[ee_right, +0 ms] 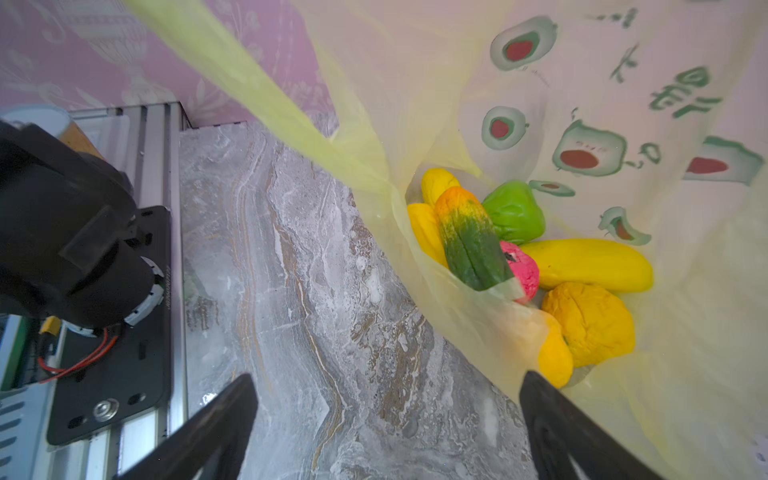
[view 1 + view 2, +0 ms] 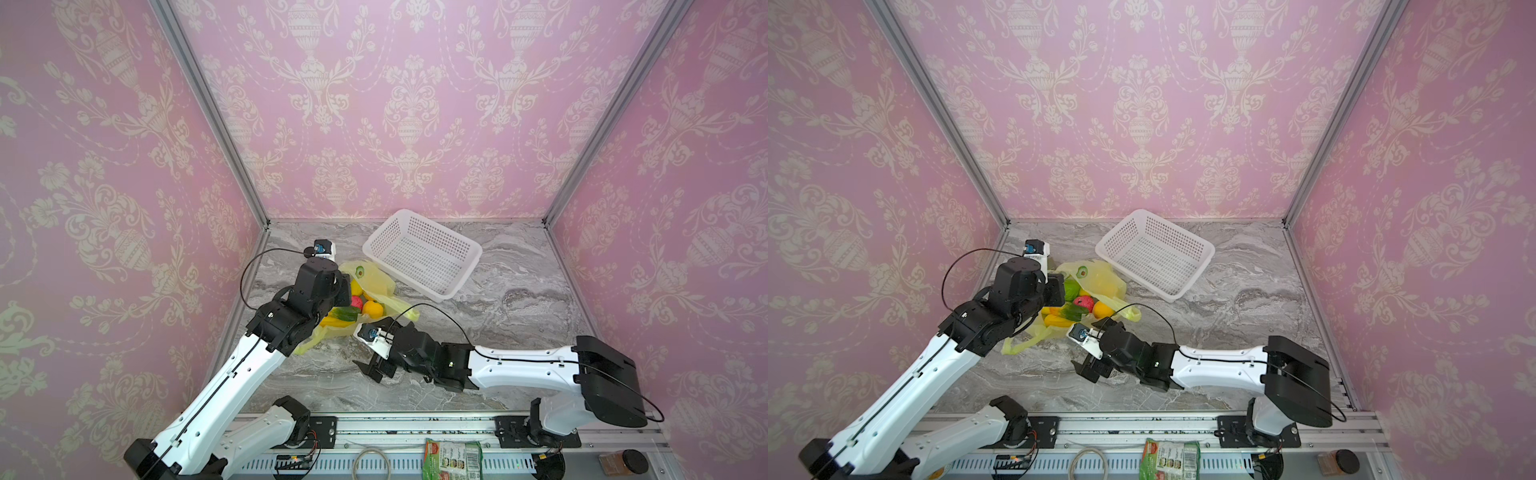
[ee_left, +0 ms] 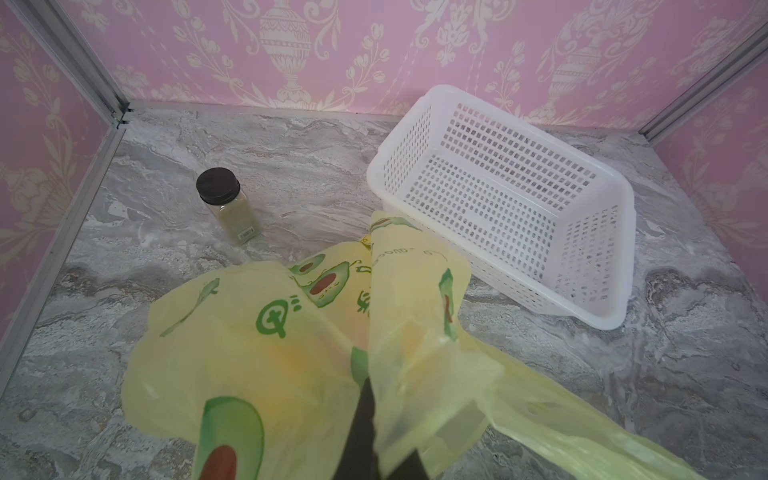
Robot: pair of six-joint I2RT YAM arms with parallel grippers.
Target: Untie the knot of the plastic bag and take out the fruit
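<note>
On the counter (image 2: 498, 324) left of centre, beside the basket (image 2: 424, 253), bag (image 2: 376, 278) lies open with fruit (image 2: 365, 308) inside; left tool (image 3: 374, 399) clamped tight on bag film, right tool (image 1: 386, 378) spread wide, empty, just at the bag mouth.

Grey marbled counter (image 2: 511, 316) (image 2: 1237, 307) with three things resting on it.

A white perforated basket (image 2: 386, 237) (image 2: 1121, 237) (image 3: 519, 153) sits toward the back wall, turned at an angle to it. Just beside the basket, on its side away from that wall, a thin yellow-green plastic bag (image 2: 376, 278) (image 2: 1106, 282) (image 3: 232, 332) (image 1: 623, 83) printed with avocados lies crumpled on the stone. Whether the two touch cannot be told. One loose handle of the bag trails farther from the basket. A small clear jar (image 3: 228, 203) with a dark lid, seen whole only in the left wrist view, stands apart from the basket, toward the corner where two walls meet, and clear of the bag.
</note>
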